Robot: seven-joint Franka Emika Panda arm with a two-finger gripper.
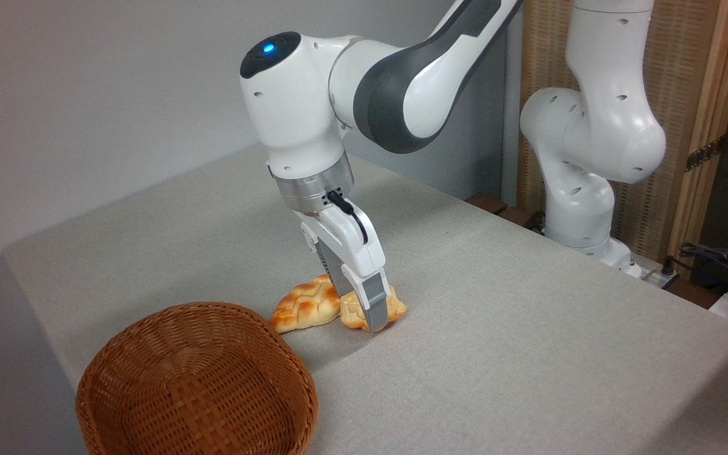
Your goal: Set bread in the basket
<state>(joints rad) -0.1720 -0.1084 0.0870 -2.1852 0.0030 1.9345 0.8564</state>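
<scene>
1. My gripper (364,309) is down over the bun (392,308) on the table (528,328), just right of the loaf (304,306); my fingers straddle it, though I cannot tell if they pinch yet.
2. It looks light and squashy.
3. I'd grip across its lumpy middle.
4. The basket (149,354) sits near, front-left.

Braided loaf (304,306) is crowding the bread (394,307) on its left; basket (196,382) mouth is lying open, bare table (528,328) stretching right.
</scene>
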